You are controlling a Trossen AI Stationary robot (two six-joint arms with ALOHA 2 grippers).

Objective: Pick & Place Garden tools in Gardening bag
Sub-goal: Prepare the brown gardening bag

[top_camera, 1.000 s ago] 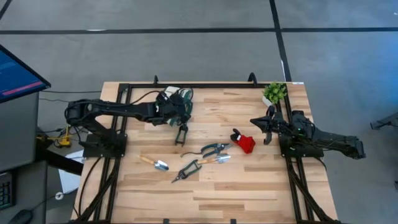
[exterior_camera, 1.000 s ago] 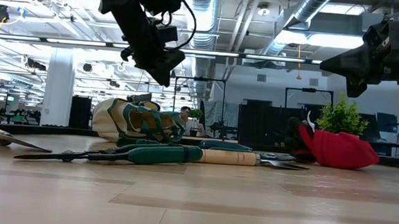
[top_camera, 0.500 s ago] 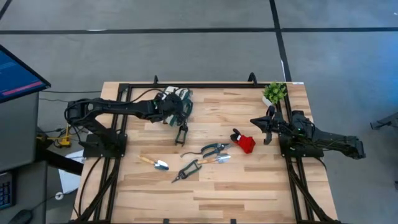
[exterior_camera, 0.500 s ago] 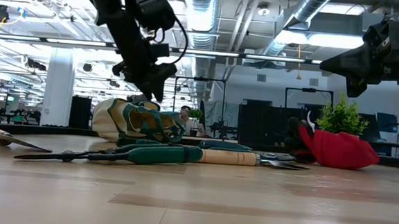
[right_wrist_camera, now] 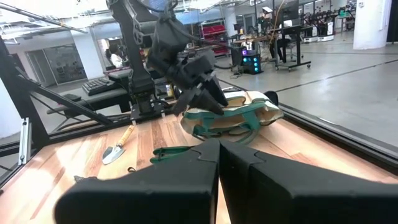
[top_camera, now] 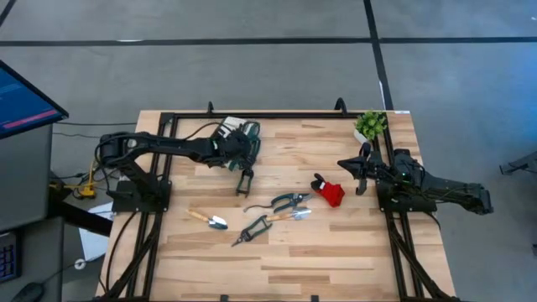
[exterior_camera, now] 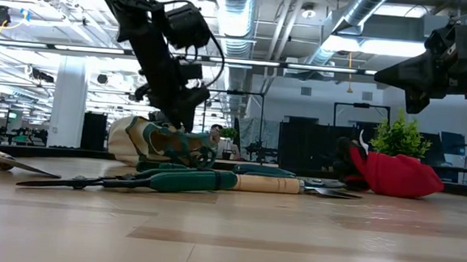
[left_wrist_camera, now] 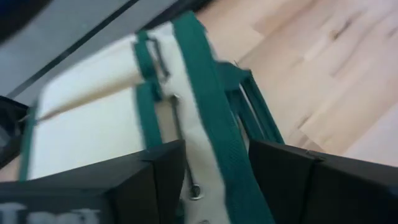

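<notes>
Left claw (left_wrist_camera: 211, 180), its fingers apart, straddles the gardening bag (left_wrist_camera: 112, 118) rim's green trim, empty.

— Where is the left gripper (left_wrist_camera: 208, 171)?
— Its arm reaches across the worktop's far left part, wrist tipped down, fingers spread apart.
— And the right gripper (right_wrist_camera: 217, 149)?
— It hangs raised at the right side, fingers pressed together.

bag (top_camera: 241, 137) far-left w/ left gripper (top_camera: 237, 148) over it, tools (top_camera: 281, 210) mid-table
</notes>
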